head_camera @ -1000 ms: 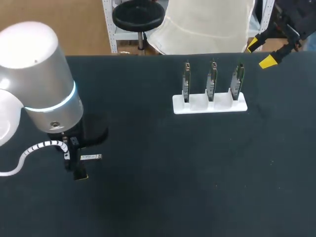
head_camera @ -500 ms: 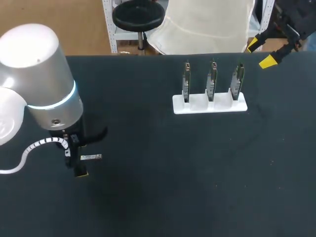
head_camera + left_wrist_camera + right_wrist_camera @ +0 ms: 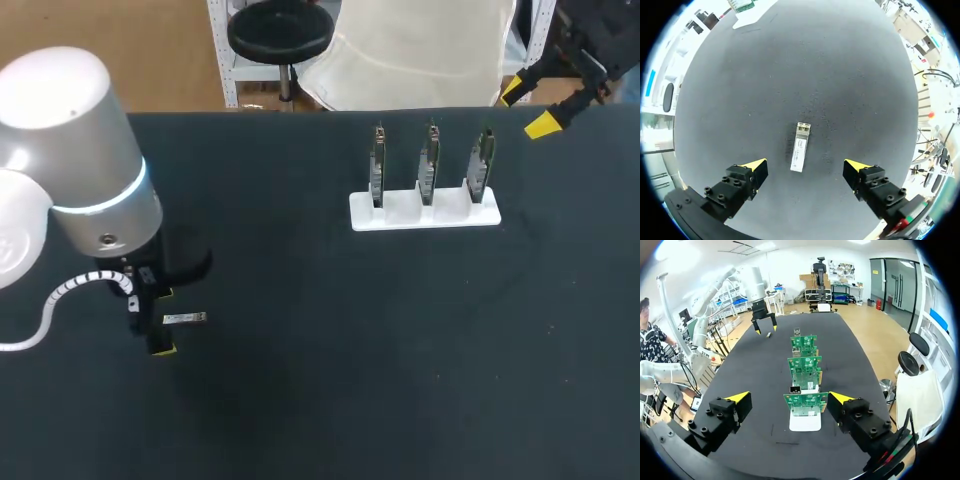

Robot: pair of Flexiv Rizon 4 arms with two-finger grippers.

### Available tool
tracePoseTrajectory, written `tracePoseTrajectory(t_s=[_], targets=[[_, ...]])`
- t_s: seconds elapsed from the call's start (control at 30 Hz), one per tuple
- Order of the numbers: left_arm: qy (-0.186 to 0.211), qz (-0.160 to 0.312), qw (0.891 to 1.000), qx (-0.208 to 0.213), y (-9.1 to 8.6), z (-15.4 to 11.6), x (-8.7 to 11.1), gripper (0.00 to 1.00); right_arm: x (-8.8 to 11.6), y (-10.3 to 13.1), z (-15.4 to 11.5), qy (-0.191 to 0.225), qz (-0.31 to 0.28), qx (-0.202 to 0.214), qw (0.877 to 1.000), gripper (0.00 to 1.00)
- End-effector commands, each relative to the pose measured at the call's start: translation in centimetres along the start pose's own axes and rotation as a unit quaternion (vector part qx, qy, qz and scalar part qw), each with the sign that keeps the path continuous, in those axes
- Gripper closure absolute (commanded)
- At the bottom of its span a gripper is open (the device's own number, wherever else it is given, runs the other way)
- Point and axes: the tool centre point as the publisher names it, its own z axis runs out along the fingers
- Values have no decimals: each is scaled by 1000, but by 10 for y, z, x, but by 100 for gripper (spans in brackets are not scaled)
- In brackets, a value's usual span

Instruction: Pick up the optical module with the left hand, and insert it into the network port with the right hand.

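Observation:
The optical module (image 3: 186,318), a small silver bar, lies flat on the black table at the left. My left gripper (image 3: 164,320) hangs over it, open, with the module's near end between its yellow tips. In the left wrist view the module (image 3: 799,150) lies lengthwise in the wide gap of the gripper (image 3: 805,166), touching neither finger. Three green circuit boards (image 3: 429,160) stand upright in a white holder (image 3: 400,216) at the back right. My right gripper (image 3: 527,107) is open beyond them at the far edge. From the right wrist view the gripper (image 3: 789,397) looks along the boards (image 3: 804,366), and the nearest board carries a port cage (image 3: 796,389).
Black cloth covers the whole table (image 3: 400,350). Only the holder and the module lie on it. My left arm's large grey joint (image 3: 75,150) hangs above the left side.
My left arm has shifted slightly above the module, its gripper staying open. The module and the right arm have not moved.

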Motion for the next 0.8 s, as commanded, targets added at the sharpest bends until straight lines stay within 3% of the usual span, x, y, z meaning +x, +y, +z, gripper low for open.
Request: tracePoseTrajectory(t_s=[0.03,0.8], targets=[[-4,-1,1000,10,4,5,-2,0,0,0,0,0,0,1,1000,0],[11,11,1000,24,-3,18,1,0,0,0,0,0,0,1,1000,0]])
